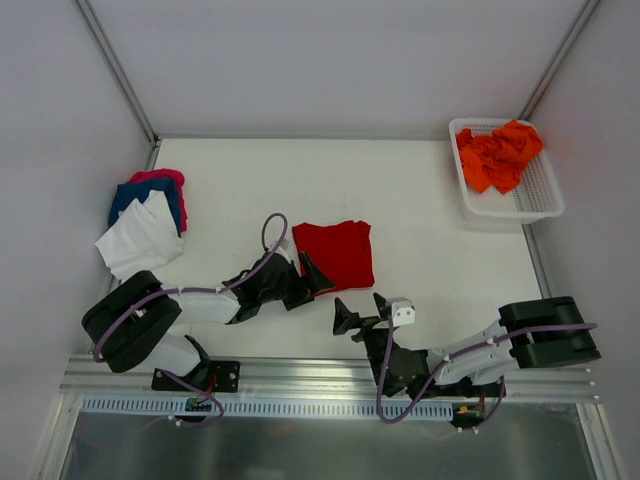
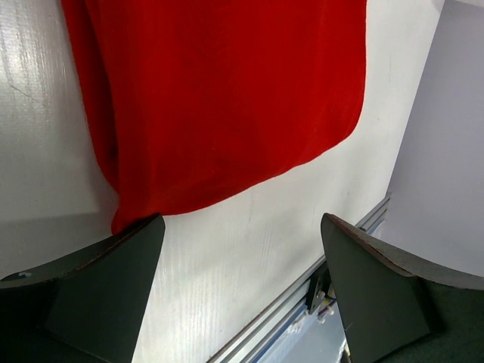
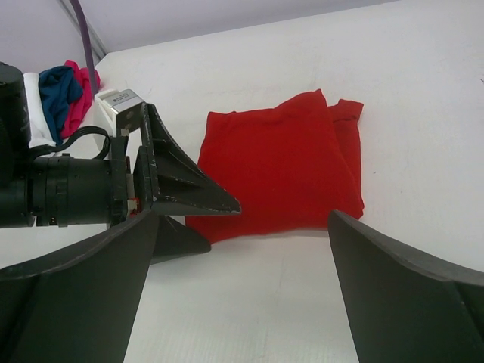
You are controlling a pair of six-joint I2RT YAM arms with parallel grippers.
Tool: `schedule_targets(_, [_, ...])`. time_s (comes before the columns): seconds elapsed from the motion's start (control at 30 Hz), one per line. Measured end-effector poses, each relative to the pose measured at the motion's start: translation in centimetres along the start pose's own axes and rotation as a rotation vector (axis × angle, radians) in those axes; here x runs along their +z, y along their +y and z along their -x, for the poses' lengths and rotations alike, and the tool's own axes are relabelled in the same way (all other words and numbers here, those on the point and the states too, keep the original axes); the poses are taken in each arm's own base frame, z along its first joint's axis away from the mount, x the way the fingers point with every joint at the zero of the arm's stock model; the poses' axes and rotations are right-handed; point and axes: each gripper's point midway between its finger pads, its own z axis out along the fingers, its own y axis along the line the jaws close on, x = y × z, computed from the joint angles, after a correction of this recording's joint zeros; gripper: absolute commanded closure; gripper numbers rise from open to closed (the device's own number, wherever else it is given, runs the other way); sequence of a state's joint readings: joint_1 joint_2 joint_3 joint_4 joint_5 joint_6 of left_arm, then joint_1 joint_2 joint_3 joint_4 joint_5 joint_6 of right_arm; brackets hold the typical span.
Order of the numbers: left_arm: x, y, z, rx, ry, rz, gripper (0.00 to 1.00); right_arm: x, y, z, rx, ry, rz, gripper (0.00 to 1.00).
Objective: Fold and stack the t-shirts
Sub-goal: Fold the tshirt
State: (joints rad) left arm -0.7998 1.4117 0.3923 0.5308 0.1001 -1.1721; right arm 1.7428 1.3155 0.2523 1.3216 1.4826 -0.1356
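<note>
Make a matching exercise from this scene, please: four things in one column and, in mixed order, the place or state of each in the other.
1. red t-shirt
2. orange t-shirts
3. white t-shirt
4. left claw

A. in the basket
B. open, holding nothing
C. folded, at the middle of the table
D. over the blue t-shirt, at the left

Pairs: 1-C, 2-A, 3-D, 4-B

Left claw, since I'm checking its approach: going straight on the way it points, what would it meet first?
Probably the folded red t-shirt, whose near edge lies just ahead of the open left claw; how high the claw rides is unclear.
</note>
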Motion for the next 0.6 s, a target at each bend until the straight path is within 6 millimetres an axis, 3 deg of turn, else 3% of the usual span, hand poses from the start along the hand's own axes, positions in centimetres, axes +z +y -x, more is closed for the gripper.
schedule_targets(0.33, [-1.3,0.0,-1.8,0.010,0.021,0.026,0.13,0.0,-0.2,-0.1,-0.009,0.000,-0.002,0.00])
schedule_targets(0.6, [-2.0,1.4,-1.3,-0.004,-0.050,0.102,0.13,0.0,-0.2,-0.1,-0.009,0.000,-0.002,0.01])
